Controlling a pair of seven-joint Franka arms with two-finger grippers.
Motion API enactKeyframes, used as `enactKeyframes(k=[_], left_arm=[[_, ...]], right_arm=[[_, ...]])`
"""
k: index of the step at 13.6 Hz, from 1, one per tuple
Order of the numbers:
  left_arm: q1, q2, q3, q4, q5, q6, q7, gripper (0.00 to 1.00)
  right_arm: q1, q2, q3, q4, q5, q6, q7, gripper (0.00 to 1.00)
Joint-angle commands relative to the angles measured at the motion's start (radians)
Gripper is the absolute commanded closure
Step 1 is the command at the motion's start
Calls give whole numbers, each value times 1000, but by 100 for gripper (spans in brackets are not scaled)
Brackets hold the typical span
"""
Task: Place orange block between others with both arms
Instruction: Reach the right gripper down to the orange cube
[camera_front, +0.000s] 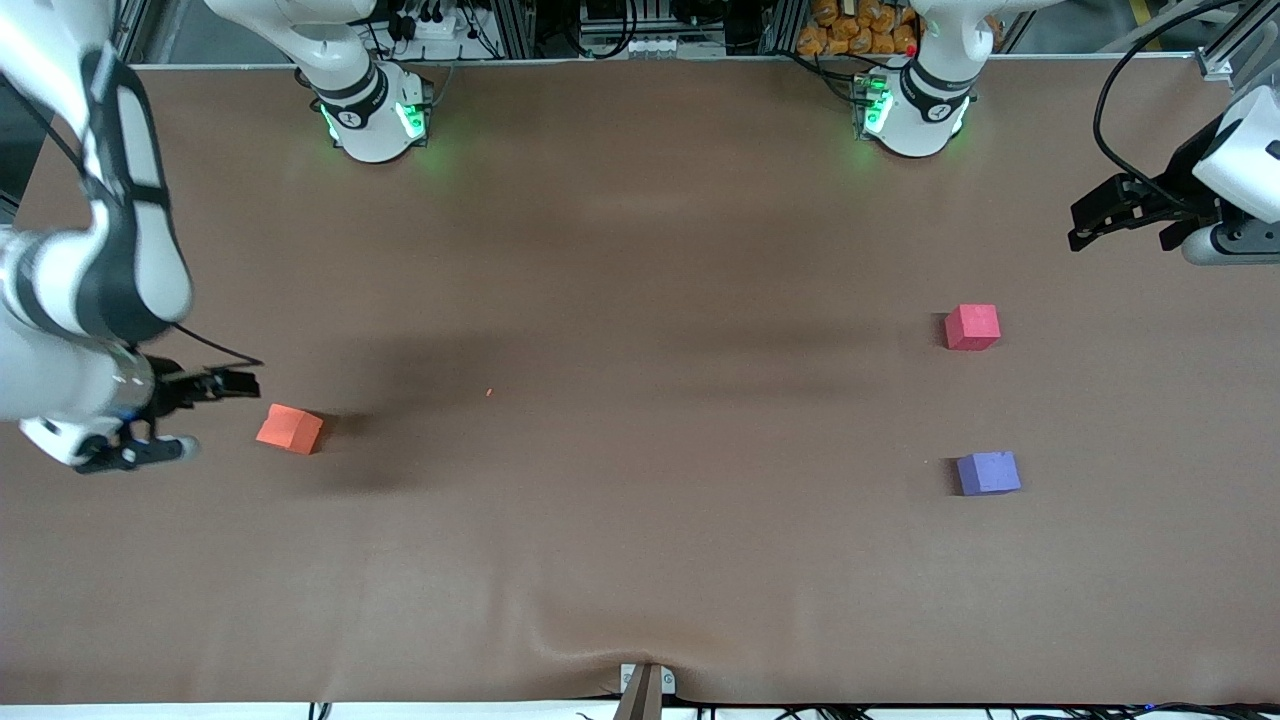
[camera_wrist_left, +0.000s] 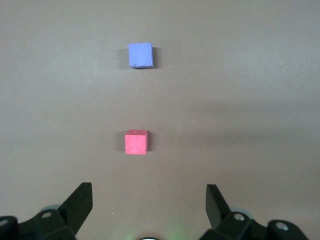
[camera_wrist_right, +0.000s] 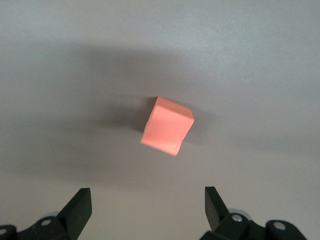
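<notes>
both open and empty, right claw (camera_wrist_right: 145, 212) views only the orange block (camera_wrist_right: 167, 126), left claw (camera_wrist_left: 149, 212) only the others (camera_wrist_left: 136, 142).

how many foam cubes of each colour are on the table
orange matte foam cube: 1
pinkish-red matte foam cube: 1
purple matte foam cube: 1
total: 3

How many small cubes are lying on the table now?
3. The orange block lies toward the right arm's end. The pinkish-red cube and the purple cube lie toward the left arm's end, the purple nearer the front camera.
</notes>
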Motion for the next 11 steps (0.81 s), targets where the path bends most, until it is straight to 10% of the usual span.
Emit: enactKeyframes(k=[1,11], left_arm=[[6,2,-6,8,19,-11,17,0],[6,23,-7,9,14,-14,19,0]], right_arm=[[-44,71,12,3,14,78,-46,0],[-65,180,10,3,123,146,259,0]])
